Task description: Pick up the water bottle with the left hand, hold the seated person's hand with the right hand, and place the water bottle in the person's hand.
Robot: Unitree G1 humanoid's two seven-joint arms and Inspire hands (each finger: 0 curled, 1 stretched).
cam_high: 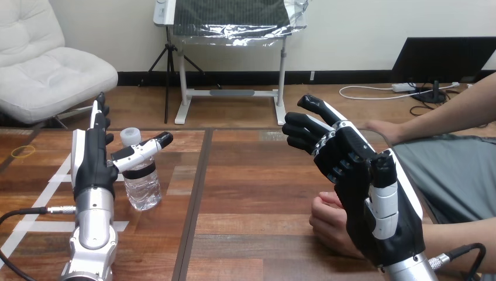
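as the left hand [90, 161] flanks it, the water bottle [143, 184] stands capped

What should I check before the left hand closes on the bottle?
1. Bottle upright on table: ok.
2. Left hand open beside bottle, thumb across its neck: ok.
3. Bottle gripped: not ok, hand not closed.
4. Right hand open: ok.
5. Right hand holding person's near hand: not ok, it hangs over it; contact cannot tell.
6. Near hand open to receive: not ok, curled on table.
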